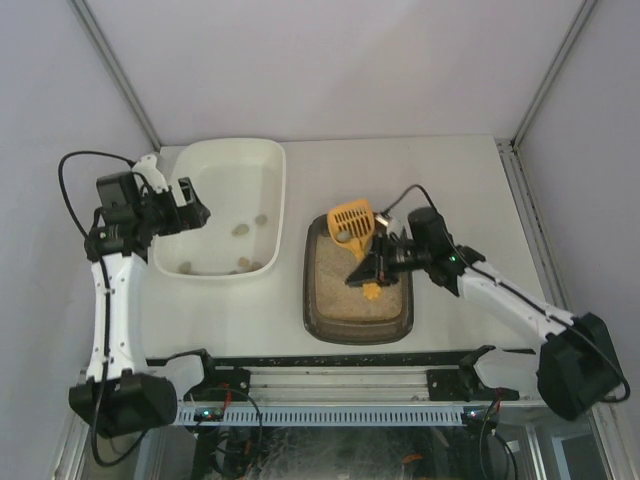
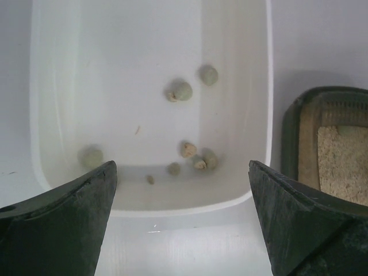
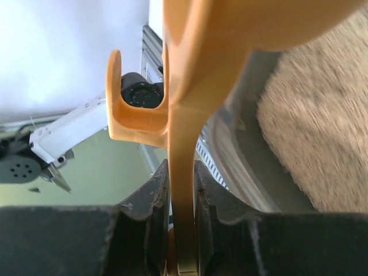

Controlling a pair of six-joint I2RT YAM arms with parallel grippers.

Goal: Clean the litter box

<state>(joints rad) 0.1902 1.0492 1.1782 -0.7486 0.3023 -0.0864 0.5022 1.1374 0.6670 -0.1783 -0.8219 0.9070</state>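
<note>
Overhead view of a two-arm robot part-way through scooping. The right gripper (image 1: 378,264) is clamped on the flat handle of an orange slotted litter scoop (image 1: 350,222). In the wrist view both jaws press tight against the handle's sides. The scoop's head reaches out beyond the fingertips, raised over the far end of the litter box (image 1: 312,300). This dark tray lies directly beneath the hand and is filled with beige litter (image 1: 352,290). A greyish lump appears to sit in the scoop, though it is too small to be sure. To this hand's left, just beside the litter box, stands a white tub (image 1: 283,190) holding several clumps (image 1: 240,229). The left gripper (image 1: 190,212) hovers with the tub below and ahead of its fingertips, jaws spread wide and holding nothing. The step in hand looks like carrying a scooped load. The next move likely calls for keeping the scoop level while swinging it left over the tub, then tipping it out.
</note>
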